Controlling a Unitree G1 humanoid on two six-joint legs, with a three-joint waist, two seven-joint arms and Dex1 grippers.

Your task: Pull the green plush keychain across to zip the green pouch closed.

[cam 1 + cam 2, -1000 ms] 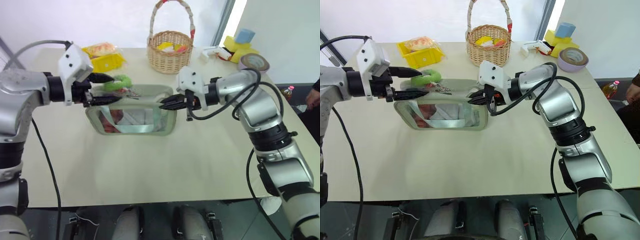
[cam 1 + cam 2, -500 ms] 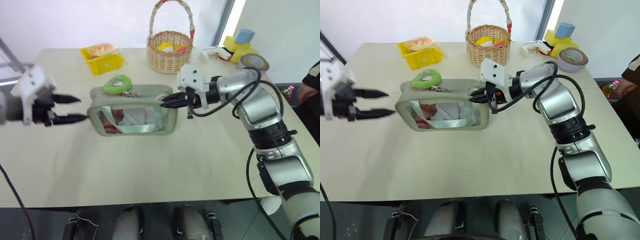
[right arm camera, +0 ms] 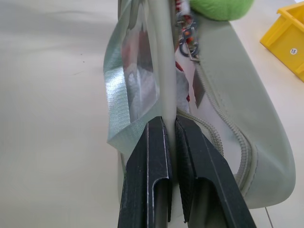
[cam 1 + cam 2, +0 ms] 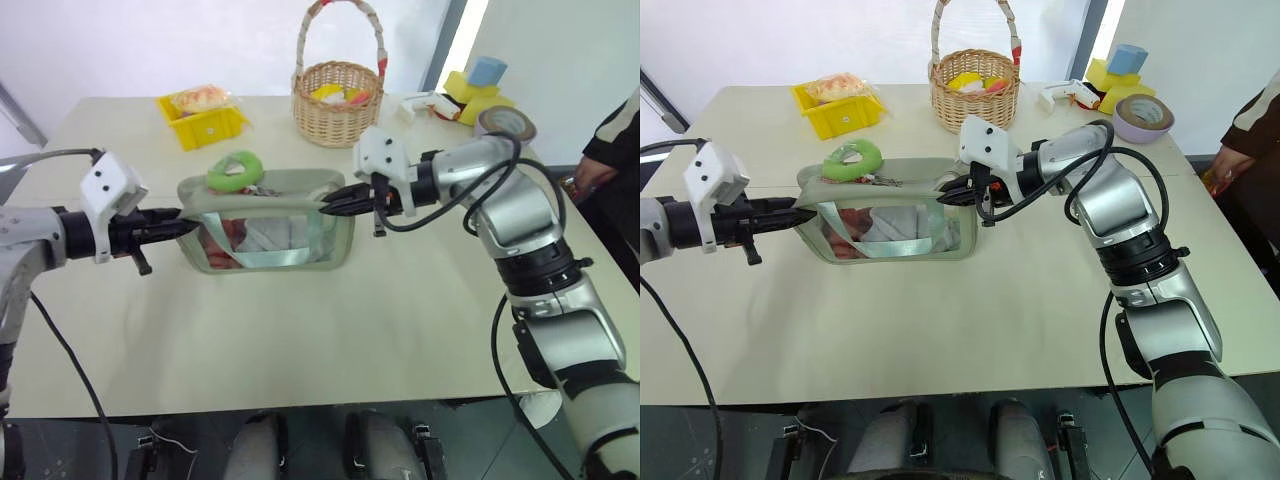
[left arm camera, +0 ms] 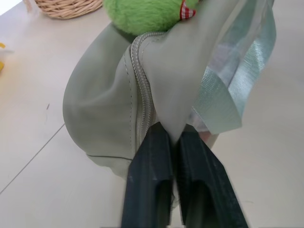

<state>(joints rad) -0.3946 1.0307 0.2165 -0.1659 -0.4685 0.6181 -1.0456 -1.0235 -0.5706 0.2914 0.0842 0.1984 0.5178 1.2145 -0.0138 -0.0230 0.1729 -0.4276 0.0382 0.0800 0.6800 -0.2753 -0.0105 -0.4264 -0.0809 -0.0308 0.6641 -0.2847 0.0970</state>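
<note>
The green pouch [image 4: 268, 222] is held upright on the bench [image 4: 330, 320], pinched at each end by the closed left gripper [image 4: 183, 224] and right gripper [image 4: 327, 207]. The green plush keychain [image 4: 235, 168] rests ungrasped near its left end; one gripper must be freed to pull it across.

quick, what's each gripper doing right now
Left gripper: closed, pinching the left end of the green pouch.
Right gripper: closed, pinching the pouch's right end.
</note>
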